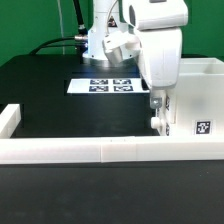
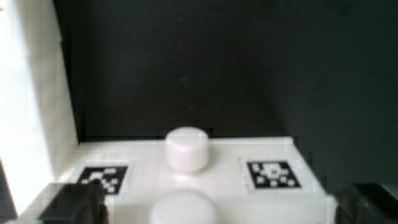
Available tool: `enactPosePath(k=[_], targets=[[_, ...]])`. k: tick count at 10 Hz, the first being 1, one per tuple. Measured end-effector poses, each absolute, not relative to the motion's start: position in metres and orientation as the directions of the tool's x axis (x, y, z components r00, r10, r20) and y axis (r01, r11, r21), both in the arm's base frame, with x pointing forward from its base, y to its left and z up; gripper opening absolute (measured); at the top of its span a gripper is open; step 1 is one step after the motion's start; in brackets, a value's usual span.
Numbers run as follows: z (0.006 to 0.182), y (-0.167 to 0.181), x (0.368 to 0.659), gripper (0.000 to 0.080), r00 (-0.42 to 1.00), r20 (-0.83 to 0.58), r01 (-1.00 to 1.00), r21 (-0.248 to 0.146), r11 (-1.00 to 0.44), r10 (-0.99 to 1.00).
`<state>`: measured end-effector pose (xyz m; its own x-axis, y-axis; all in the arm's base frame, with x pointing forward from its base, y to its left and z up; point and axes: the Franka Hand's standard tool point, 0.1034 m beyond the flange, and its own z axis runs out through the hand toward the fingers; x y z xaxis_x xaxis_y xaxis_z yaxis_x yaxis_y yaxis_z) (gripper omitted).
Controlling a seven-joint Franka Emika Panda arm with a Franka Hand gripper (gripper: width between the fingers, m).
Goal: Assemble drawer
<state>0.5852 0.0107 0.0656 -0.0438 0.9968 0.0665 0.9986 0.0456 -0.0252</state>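
The claw (image 1: 157, 112) hangs low at the knobbed drawer fronts of the case (image 1: 196, 95); its fingers stand apart.

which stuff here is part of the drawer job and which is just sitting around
Job:
- drawer case
- knobbed drawers in the case, by the pincer

Just there:
- marker board
- border wall
- black table
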Motion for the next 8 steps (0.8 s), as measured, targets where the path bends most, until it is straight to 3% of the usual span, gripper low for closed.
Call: enactPosePath(k=[2, 4, 7, 8], targets=[[0.070, -0.010, 0.581, 0.0648, -0.040, 0.053, 0.999, -0.021, 0.041, 0.998], [0.085, -0.017, 0.569, 0.0648, 0.048, 0.035, 0.998, 0.027, -0.049, 0.998], [0.093, -0.009, 0.545, 0.0648, 0.159, 0.049, 0.981, 0.105, -0.164, 0.986], [0.092, -0.007, 0.540, 0.0648, 0.182, 0.055, 0.976, 0.109, -0.187, 0.982]])
